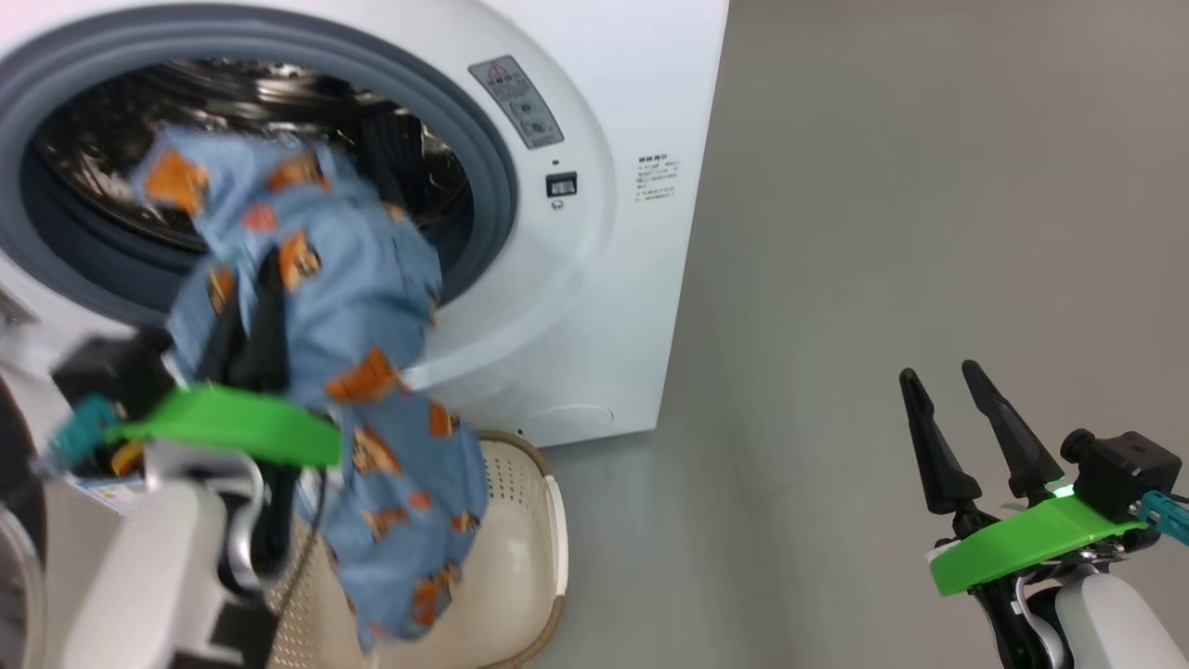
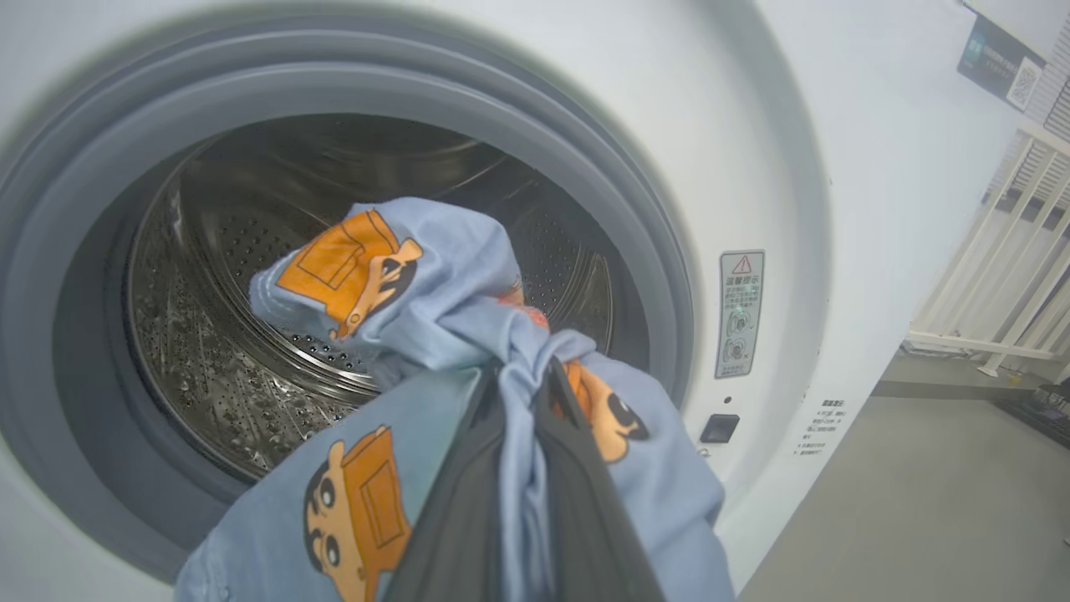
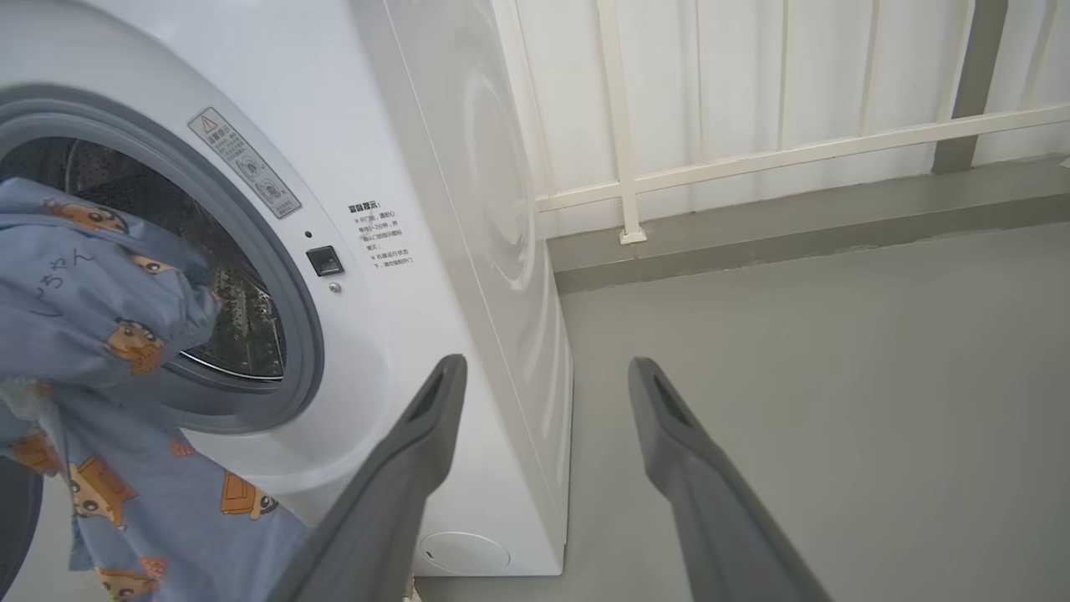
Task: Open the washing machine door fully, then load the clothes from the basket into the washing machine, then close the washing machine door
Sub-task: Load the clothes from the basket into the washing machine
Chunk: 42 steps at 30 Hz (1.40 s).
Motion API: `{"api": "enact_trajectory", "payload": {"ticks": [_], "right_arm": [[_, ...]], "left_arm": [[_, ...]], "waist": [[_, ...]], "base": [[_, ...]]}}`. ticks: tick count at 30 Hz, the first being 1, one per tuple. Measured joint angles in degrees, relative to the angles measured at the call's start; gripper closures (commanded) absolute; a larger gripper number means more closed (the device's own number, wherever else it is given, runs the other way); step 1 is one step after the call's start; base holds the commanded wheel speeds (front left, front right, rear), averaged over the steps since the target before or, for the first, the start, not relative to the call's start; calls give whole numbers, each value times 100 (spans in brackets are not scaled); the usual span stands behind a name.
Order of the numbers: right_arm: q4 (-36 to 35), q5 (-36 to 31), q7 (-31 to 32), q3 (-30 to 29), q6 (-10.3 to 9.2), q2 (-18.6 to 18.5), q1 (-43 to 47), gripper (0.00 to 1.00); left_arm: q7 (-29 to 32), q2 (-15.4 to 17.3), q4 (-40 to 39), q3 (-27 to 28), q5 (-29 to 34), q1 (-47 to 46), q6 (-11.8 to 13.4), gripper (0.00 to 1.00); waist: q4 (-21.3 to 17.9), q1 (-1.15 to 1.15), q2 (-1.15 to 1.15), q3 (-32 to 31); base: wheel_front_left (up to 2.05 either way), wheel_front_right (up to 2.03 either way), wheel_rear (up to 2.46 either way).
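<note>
While the clothes [image 1: 372, 279] trail a long tail over the basket [image 1: 555, 520], we risk it snagging on the gasket [image 1: 497, 186] and sliding out. Our left fingers [image 2: 585, 502] pinch a fold, the bundle bulging beyond their tips at the mouth of the washing machine [image 1: 650, 279]; our right fingers [image 3: 401, 468] stand spread, empty.

Bright even light, clothes [image 1: 372, 279] motion-blurred

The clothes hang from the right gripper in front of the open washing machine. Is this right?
No: the left gripper, not the right gripper, holds the clothes, as the left wrist view shows. The rest stands.
</note>
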Motion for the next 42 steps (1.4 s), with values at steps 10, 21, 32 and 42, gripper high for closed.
{"api": "enact_trajectory", "payload": {"ticks": [10,21,32,42], "right_arm": [[-81,12,0,114,0,1,-366,0],[-185,55,0,319,0,189,-874,0],[-237,97,0,434,0,391,-1163,0],[-277,156,0,459,0,546,-1297,0]], "left_arm": [[176,98,1564,90,33,-1589,46,100],[-102,266,3101,265,298,-3292,-55,100],[-143,748,3411,489,788,-4136,48,100],[-146,866,1739,1178,1481,-4463,259,100]], "waist": [[-205,0,0,674],[-568,0,0,1640],[-1112,0,0,2424],[-1527,0,0,3033]], "base": [[0,0,0],[0,0,0],[0,0,0],[0,0,0]]}}
